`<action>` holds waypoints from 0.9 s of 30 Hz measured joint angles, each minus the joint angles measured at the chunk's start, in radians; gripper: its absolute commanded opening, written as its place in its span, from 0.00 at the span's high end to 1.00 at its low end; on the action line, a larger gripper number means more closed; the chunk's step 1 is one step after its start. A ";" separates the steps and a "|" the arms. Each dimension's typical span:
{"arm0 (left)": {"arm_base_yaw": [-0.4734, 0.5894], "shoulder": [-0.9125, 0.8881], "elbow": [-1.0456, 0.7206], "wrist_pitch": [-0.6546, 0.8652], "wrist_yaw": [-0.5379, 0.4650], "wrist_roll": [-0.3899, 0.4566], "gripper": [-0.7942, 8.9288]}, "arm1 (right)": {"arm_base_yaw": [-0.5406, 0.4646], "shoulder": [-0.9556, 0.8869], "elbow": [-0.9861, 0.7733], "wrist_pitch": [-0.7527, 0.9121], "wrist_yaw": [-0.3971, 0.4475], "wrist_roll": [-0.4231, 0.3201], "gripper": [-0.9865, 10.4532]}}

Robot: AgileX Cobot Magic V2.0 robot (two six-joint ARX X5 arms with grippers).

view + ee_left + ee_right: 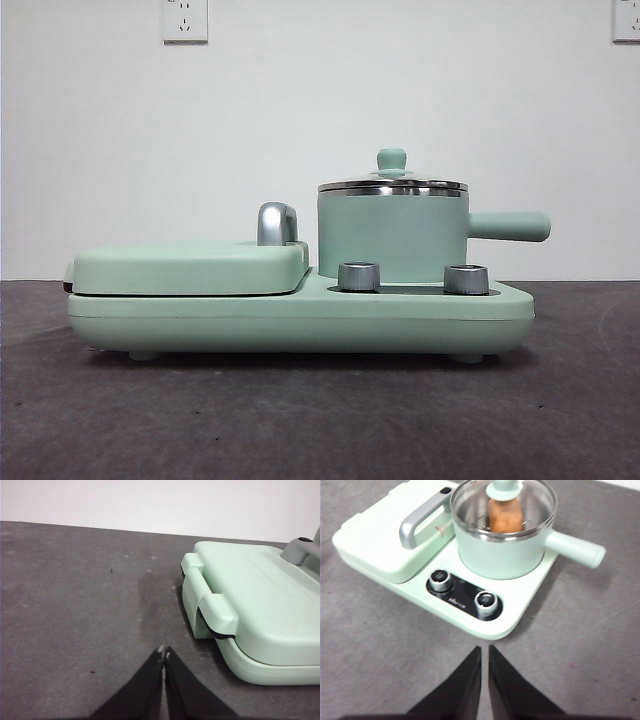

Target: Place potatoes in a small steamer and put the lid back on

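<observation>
Front view: the steamer [392, 238] stands upright on the right half of the mint-green cooker base [300, 318], its straight handle [510, 226] pointing right, and the lid [392, 184] sits closed on its steel rim with the knob on top. Two metal dials [359, 276] stand on the base just in front of the steamer. The flat griddle cover [190, 268] occupies the left half of the base, with its chrome handle [277, 223] beside the steamer. No arm appears in this view. Right wrist view: the right gripper [484, 649] hangs above the grey table [380, 655], angled down toward the cooker, with its jaws drawn together so that only a narrow slit shows between them, holding nothing. The base corner lies just ahead of the jaw tips, and the steamer is farther ahead. The potato [505, 516] is visible through the glass lid, inside the steamer. Left wrist view: the left gripper [163, 651] is held low over the table, jaws pressed together at the tips and empty. The hinged end of the griddle cover [250, 610] lies ahead of the jaws and off to one side, apart from them.
</observation>
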 measured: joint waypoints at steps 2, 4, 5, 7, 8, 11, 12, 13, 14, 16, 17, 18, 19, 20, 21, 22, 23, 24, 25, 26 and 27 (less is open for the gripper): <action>0.000 0.000 0.000 0.000 0.000 0.000 0.91 | -0.020 -0.023 0.000 0.001 0.008 0.000 0.90; 0.000 0.000 0.000 0.000 0.000 0.000 0.91 | -0.056 -0.043 -0.004 0.020 0.011 -0.001 0.90; 0.000 0.000 0.000 0.000 0.000 0.000 0.91 | -0.074 -0.051 -0.012 0.046 0.011 -0.005 0.90; 0.000 0.000 0.000 0.000 0.000 0.000 0.91 | -0.119 -0.069 -0.056 0.119 0.011 -0.024 0.90; 0.000 0.000 0.000 0.000 0.000 0.000 0.91 | -0.142 -0.081 -0.093 0.164 0.011 -0.035 0.90; 0.000 0.000 0.000 0.000 0.000 0.000 0.91 | -0.202 -0.131 -0.223 0.280 0.011 -0.049 0.90; 0.000 0.000 0.000 0.000 0.000 0.000 0.91 | -0.221 -0.153 -0.277 0.326 0.011 -0.052 0.90; 0.000 0.000 0.000 0.000 0.000 0.000 0.91 | -0.238 -0.179 -0.332 0.370 0.011 -0.054 0.90; 0.000 0.000 0.000 0.000 0.000 0.000 0.91 | -0.252 -0.201 -0.378 0.406 0.011 -0.054 0.90; 0.000 0.000 0.000 0.000 0.000 0.000 0.91 | -0.282 -0.259 -0.488 0.486 0.011 -0.054 0.90; 0.000 0.000 0.000 0.000 0.000 0.000 0.91 | -0.294 -0.283 -0.530 0.513 0.011 -0.054 0.90; 0.000 0.000 0.000 0.000 0.000 0.000 0.91 | -0.308 -0.311 -0.577 0.542 0.011 -0.054 0.90; 0.000 0.000 0.000 0.000 0.000 0.000 0.91 | -0.320 -0.336 -0.616 0.567 0.011 -0.054 0.90; 0.000 0.000 0.000 0.000 0.000 0.000 0.91 | -0.331 -0.359 -0.646 0.581 0.011 -0.054 0.90; 0.000 0.000 0.000 0.000 0.000 0.000 0.91 | -0.341 -0.385 -0.676 0.597 0.011 -0.053 0.90; 0.000 0.000 0.000 0.000 0.000 0.000 0.91 | -0.349 -0.412 -0.701 0.609 0.011 -0.053 0.90; 0.000 0.000 0.000 0.000 0.000 0.000 0.91 | -0.355 -0.434 -0.718 0.615 0.011 -0.053 0.90; 0.000 0.000 0.000 0.000 0.000 0.000 0.91 | -0.360 -0.463 -0.737 0.627 0.011 -0.053 0.90; 0.000 0.000 0.000 0.000 0.000 0.000 0.91 | -0.363 -0.488 -0.750 0.631 0.011 -0.053 0.90; 0.000 0.000 0.000 0.000 0.000 0.000 0.91 | -0.367 -0.518 -0.764 0.634 0.011 -0.053 0.90; 0.000 0.000 0.000 0.000 0.000 0.000 0.91 | -0.369 -0.539 -0.780 0.646 0.011 -0.053 0.90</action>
